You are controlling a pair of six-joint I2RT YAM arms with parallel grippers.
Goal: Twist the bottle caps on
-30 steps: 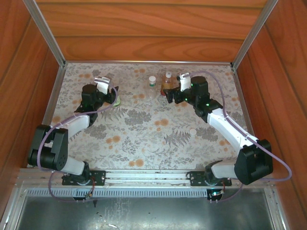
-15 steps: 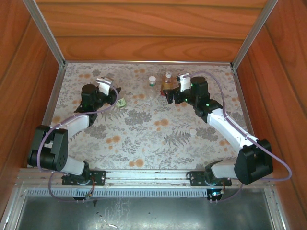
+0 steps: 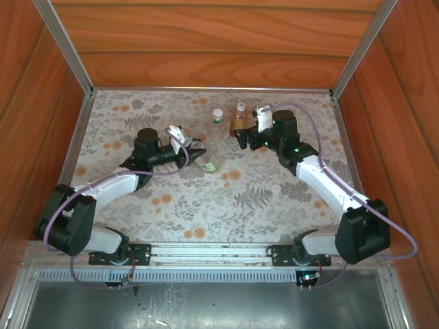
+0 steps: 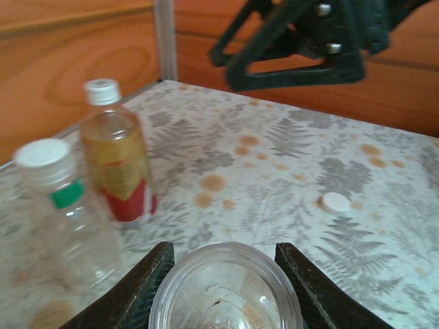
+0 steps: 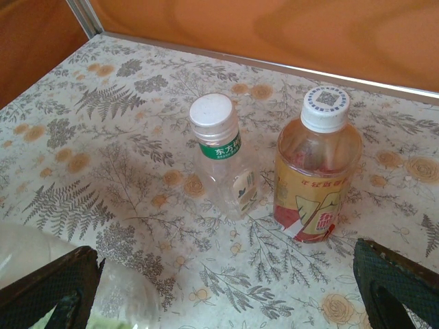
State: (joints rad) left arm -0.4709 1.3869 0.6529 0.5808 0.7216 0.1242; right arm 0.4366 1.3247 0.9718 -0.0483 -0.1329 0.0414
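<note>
toward the far edge of the mat (image 3: 171,205) the left-hand bottle (image 3: 217,123) stands just beside the right-hand bottle (image 3: 239,118), the third bottle (image 3: 208,162) nearer and left of both, between the left gripper (image 3: 200,156) fingers, and the loose cap (image 3: 276,188) nearest, to their right.

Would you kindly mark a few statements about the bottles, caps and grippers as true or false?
1. The left gripper is shut on a clear bottle. True.
2. The amber bottle stands uncapped. False: a white cap sits on it.
3. A loose cap lies on the mat. True.
4. The right gripper grips the green-label bottle. False: it is open and holds nothing.
</note>
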